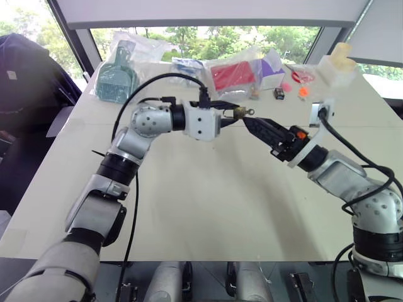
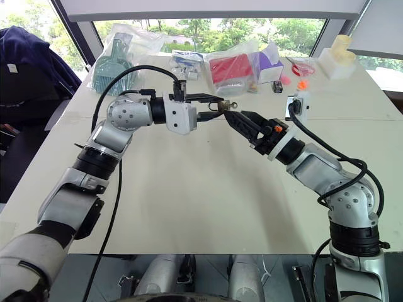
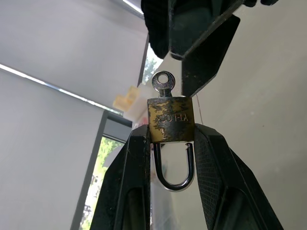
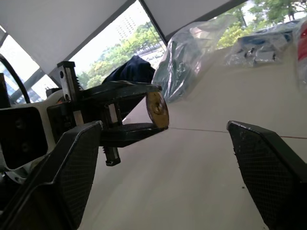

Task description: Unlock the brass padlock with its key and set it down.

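My left gripper [image 1: 234,113] is shut on the brass padlock [image 3: 170,120] and holds it level above the table's far middle. The gold-brass body is pinched between the black fingers [image 3: 136,158], and the silvery shackle [image 3: 173,170] loops back between them. The key [image 3: 163,82] sticks out of the padlock's end, with its round bow toward my right gripper [image 1: 255,124]. That gripper faces the padlock from the right with its tips alongside the key. Its jaws stand wide open around nothing. In the right wrist view the padlock [image 4: 157,109] shows end-on between the open fingers [image 4: 76,158].
Bagged goods line the table's far edge: a teal item [image 1: 116,78], a red one [image 1: 233,75], a purple box [image 1: 272,70]. A small black item [image 1: 278,93], orange bits [image 1: 303,91] and a white block [image 1: 337,63] lie to the right. A dark jacket [image 1: 25,69] hangs at left.
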Motion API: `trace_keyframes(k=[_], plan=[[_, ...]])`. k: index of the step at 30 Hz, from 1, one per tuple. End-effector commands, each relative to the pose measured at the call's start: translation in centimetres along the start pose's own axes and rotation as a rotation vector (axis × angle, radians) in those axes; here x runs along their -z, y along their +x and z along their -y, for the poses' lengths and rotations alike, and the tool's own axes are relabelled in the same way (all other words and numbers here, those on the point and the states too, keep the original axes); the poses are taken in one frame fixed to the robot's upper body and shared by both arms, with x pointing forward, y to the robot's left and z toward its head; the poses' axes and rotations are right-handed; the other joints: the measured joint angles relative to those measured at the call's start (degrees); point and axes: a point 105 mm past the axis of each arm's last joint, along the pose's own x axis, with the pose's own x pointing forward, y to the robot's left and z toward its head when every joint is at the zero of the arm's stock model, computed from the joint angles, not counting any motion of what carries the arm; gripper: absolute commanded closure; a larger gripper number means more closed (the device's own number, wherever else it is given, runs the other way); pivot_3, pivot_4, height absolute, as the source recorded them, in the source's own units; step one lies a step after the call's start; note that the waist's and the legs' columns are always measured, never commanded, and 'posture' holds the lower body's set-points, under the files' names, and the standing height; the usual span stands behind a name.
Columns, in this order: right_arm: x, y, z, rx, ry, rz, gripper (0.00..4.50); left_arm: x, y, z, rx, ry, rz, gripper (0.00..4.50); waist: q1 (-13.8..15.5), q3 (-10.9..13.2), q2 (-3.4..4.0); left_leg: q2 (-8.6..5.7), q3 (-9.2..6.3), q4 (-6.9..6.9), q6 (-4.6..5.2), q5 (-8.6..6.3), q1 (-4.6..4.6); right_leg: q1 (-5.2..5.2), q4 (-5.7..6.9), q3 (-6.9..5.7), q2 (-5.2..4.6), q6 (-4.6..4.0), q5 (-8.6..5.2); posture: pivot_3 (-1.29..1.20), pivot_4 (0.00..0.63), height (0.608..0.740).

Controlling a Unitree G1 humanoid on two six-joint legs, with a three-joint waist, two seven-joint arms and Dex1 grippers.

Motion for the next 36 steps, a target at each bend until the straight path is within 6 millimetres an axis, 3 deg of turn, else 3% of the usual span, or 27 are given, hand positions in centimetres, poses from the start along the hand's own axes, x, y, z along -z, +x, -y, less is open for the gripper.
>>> trace_keyframes(k=[1,8,9,12,18,20,25,28,31,36], plan=[[-0.6,0.6,-0.4,-0.03,-0.01,0.024,0.05,-1.6,0.2,-1.1,-0.032,0.035,0.056,3.81,0.1,0.0,0.0,0.0,-0.01,0.0,0.0,0.0,0.0,0.0,0.0,0.0,0.0,0.0,0.0,0.0,0.15,0.735],[-0.6,1.4,0.7,-0.008,0.019,0.043,0.05,-2.4,0.2,-1.0,-0.03,0.03,0.073,3.81,0.1,0.0,0.0,-0.01,0.0,0.0,-0.01,0.0,-0.01,0.0,0.0,0.0,-0.01,0.0,0.0,0.0,0.15,0.735],[-0.7,1.5,0.8,-0.006,0.028,0.05,0.28,-2.4,0.2,-1.0,-0.031,0.029,0.073,3.81,0.1,0.0,0.0,-0.01,0.0,0.0,-0.01,0.0,-0.01,0.0,0.0,0.0,-0.01,0.0,0.0,0.0,0.15,0.735],[-0.7,1.5,0.9,-0.007,0.047,0.063,1.39,-2.4,0.1,-1.0,-0.033,0.025,0.07,3.81,-0.1,0.0,0.01,-0.01,0.0,0.0,-0.01,0.01,0.0,0.0,0.0,0.0,0.0,0.0,0.0,0.0,0.15,0.735],[-0.2,1.2,1.2,0.002,0.06,0.049,4.45,-2.2,0.1,-1.1,-0.035,0.022,0.057,3.81,-0.1,0.0,0.0,-0.01,-0.01,0.0,-0.01,0.01,0.0,0.0,0.01,0.0,0.0,0.01,0.01,0.0,0.15,0.735],[-0.1,1.1,1.3,0.006,0.057,0.043,4.45,-1.9,0.1,-1.1,-0.034,0.019,0.047,3.81,-0.2,0.0,0.0,-0.01,0.0,0.0,-0.01,0.0,0.0,0.01,0.01,0.0,0.0,0.0,0.0,0.0,0.15,0.735],[0.1,0.7,1.6,0.015,0.046,0.031,4.5,-1.3,-0.2,-1.2,-0.027,-0.026,0.023,1.41,-0.2,0.0,0.0,-0.02,-0.02,0.0,-0.01,0.01,0.0,0.02,0.0,-0.01,0.0,0.0,0.0,0.0,0.15,0.735],[0.1,0.5,1.8,0.022,0.039,0.031,4.5,-0.3,-0.8,-1.4,-0.038,-0.18,-0.011,0.05,-0.8,0.0,0.0,-0.02,-0.03,0.0,-0.02,0.01,-0.01,0.01,0.01,-0.01,0.0,0.01,0.01,0.0,0.15,0.735],[0.0,0.3,2.1,0.03,0.03,0.027,4.5,0.2,-1.7,-2.5,-0.067,-0.485,0.0,0.05,-1.2,0.0,0.01,-0.01,-0.03,-0.01,-0.04,0.02,0.0,0.01,0.07,-0.01,0.02,0.02,0.0,0.0,0.15,0.735],[0.1,0.6,2.0,0.014,0.029,0.023,4.5,0.4,-1.9,-3.5,-0.103,-0.559,-0.001,0.05,-1.2,0.0,0.01,-0.01,-0.04,-0.01,-0.1,0.06,0.01,0.02,0.1,-0.01,0.04,0.09,-0.03,0.0,0.15,0.735]])
